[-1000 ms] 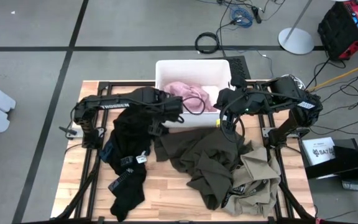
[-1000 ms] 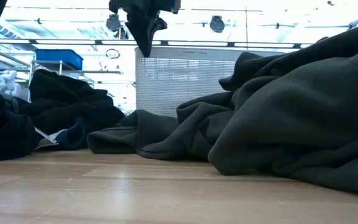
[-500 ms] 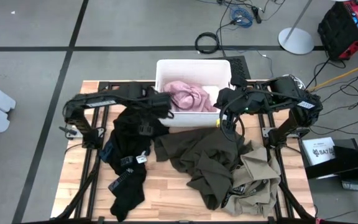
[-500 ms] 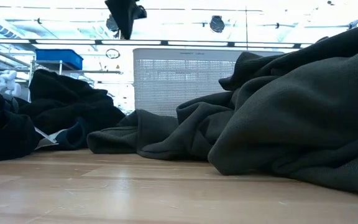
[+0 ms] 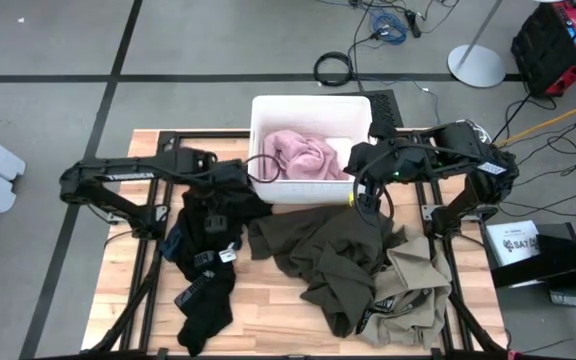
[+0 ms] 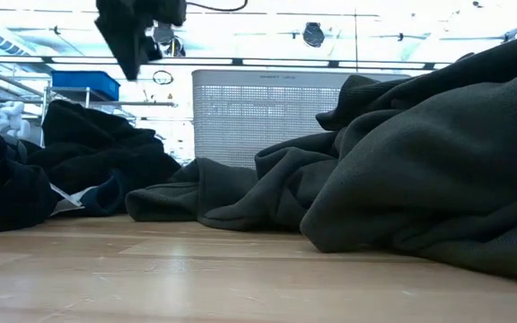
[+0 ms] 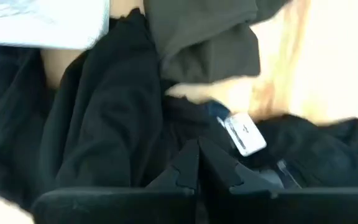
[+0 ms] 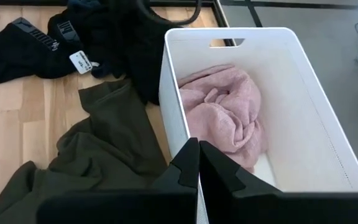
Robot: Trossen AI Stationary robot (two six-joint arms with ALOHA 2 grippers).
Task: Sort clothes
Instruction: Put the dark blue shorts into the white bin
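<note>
The pink garment (image 5: 303, 155) lies sorted in the white bin (image 5: 311, 106) at 12 o'clock, so I hold my left gripper (image 5: 236, 178), fingers pressed together and empty, over the black clothes (image 5: 205, 235) at 9 o'clock, while my right gripper (image 5: 360, 158), also pressed together, waits beside the bin.

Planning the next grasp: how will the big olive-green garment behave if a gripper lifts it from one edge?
Likely floppy: the olive-green garment lies in soft, deep folds, so it should drape and trail. Probably fairly heavy for a garment, being the largest and thick-looking in the low view. It overlaps the khaki garment, which may get dragged along.

Bare wooden table (image 5: 268, 300) between the black clothes (image 5: 206, 262) and olive garment (image 5: 328, 255).
</note>
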